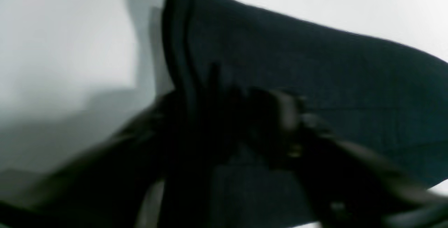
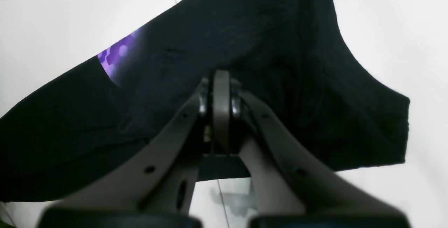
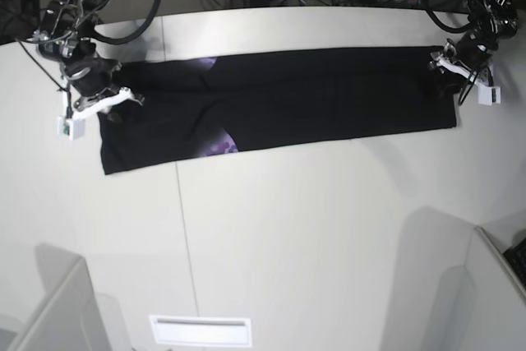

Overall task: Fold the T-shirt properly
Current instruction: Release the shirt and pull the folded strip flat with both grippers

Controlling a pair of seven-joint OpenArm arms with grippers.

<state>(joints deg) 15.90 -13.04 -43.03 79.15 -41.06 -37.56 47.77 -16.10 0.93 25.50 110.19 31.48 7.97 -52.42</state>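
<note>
Looking down from the base view, I am seeing a white table with the T-shirt lying across its far half as one long, narrow black band. The band is running from my right arm, at the left of that view, to my left arm at the right. Judging by that shape, the lengthwise folds are already in: the sleeves and sides are tucked under, and only slivers of purple print are peeking out along the edges. What is remaining, I judge, is folding the band end to end into a compact packet.

My right gripper is sitting clenched over the cloth at its end of the band. Its two fingers are pressed together in the wrist view, but whether cloth is pinched between them I cannot tell.

My left gripper is resting at the opposite end, over the hem corner. Its wrist view is blurring badly: dark fingers are merging with dark cloth, so I cannot tell whether it is released or grasping.
</note>
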